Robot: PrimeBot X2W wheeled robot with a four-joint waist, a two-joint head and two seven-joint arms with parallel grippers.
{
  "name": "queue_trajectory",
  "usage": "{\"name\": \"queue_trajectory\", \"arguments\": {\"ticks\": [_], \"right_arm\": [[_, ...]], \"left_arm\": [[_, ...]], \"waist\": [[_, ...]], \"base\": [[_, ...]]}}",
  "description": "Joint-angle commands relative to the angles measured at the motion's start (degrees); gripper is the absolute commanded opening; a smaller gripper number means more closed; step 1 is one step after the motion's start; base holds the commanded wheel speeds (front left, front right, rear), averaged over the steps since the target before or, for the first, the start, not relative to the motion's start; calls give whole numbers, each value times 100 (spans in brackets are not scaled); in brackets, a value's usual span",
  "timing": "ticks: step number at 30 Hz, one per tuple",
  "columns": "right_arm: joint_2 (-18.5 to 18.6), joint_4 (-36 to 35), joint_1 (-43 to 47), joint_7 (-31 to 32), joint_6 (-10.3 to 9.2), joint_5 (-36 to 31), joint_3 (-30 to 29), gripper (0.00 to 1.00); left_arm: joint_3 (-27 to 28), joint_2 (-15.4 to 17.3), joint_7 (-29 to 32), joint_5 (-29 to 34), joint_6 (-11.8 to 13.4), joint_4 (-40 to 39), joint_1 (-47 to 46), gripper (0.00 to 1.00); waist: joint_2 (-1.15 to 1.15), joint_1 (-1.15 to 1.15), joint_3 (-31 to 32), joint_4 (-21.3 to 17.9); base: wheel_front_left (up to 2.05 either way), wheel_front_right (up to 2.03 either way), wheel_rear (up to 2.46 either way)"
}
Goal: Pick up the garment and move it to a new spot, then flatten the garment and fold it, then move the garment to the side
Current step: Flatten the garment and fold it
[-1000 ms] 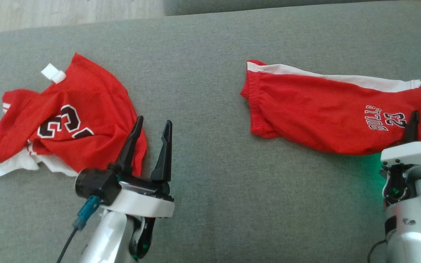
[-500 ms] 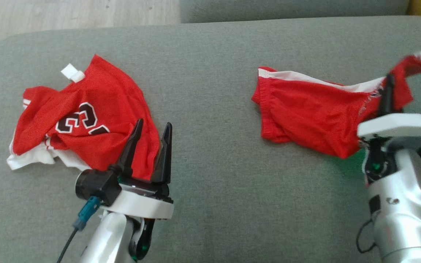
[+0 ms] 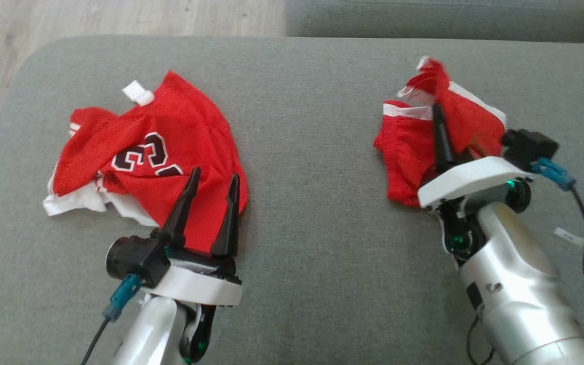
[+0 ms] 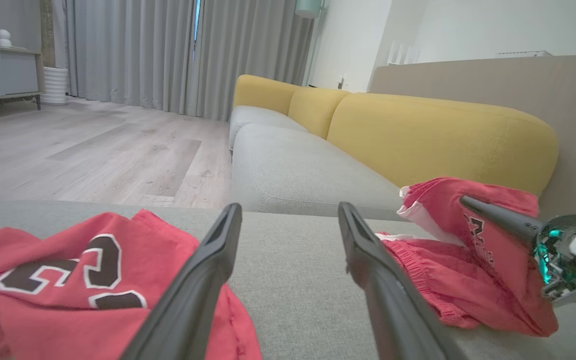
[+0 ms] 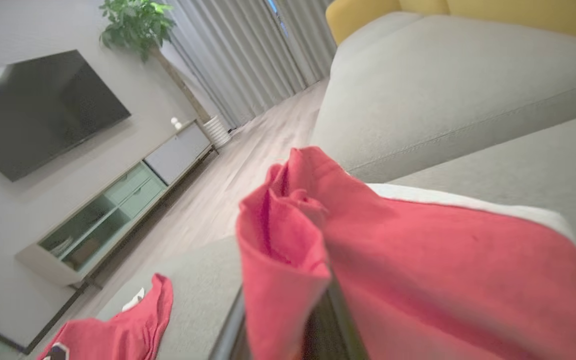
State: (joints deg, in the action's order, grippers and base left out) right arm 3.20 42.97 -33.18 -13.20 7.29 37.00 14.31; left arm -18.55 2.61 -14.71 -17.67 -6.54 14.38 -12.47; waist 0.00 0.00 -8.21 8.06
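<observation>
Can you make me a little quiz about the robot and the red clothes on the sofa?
1. True or false: the left gripper is open and holds nothing.
2. The right gripper is: A open, holding nothing; B shut on the red shorts; C shut on a blue towel.
3. Fill in: the red jersey with black numbers lies on the grey ____.
Key: 1 true; 2 B; 3 cushion.
</observation>
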Motion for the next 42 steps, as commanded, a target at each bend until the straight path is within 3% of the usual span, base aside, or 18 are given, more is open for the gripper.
{"name": "queue_trajectory", "arguments": {"ticks": [1, 9, 10, 11, 18, 22, 26, 30, 35, 42], "right_arm": [[-32, -99, -261, -79, 20, 1, 197, 0], [-32, 896, -221, 150, 20, -182, 1092, 0], [-32, 1012, -222, 162, 20, -259, 1222, 85], [-32, 1099, -209, 214, 20, -301, 1379, 100], [-30, 882, -74, 392, 20, -176, 2635, 100], [77, 682, -148, 92, 20, -83, 2758, 100], [509, 205, -294, -164, 20, -368, 2222, 100], [723, -673, -29, -177, 20, -1127, 998, 100], [529, -1656, 758, -178, 20, -2286, -299, 100], [93, -2522, 1680, -179, 20, -3019, -1198, 100]], "left_arm": [[158, 27, -29, -20, 23, -172, -69, 100], [155, 27, -29, -57, 43, -138, -7, 100], [159, 27, -29, -65, 52, -140, 0, 100], [166, 27, -29, -71, 62, -143, 9, 100], [299, 27, -29, -46, 78, -174, 53, 100], [390, 27, -29, -18, 64, -232, 50, 100], [461, 27, -29, 4, 43, -333, 0, 100], [514, 27, -29, 9, 28, -468, -75, 100], [554, 27, -29, 37, 1, -550, -147, 100], [574, 27, -29, 52, -31, -572, -99, 100]], "waist": [[0, 0, 5, 63], [0, 0, 63, 196], [0, 0, 74, 190], [0, 0, 87, 176], [0, 0, 193, -135], [0, 0, 292, -399], [0, 0, 360, -743], [0, 0, 351, -993], [0, 0, 305, -1229], [0, 0, 273, -1368]], "base": [[0, 0, 0], [0, 0, 0], [0, 0, 0], [0, 0, 0], [0, 0, 0], [0, 0, 0], [0, 0, 0], [0, 0, 0], [0, 0, 0], [0, 0, 0]]}}
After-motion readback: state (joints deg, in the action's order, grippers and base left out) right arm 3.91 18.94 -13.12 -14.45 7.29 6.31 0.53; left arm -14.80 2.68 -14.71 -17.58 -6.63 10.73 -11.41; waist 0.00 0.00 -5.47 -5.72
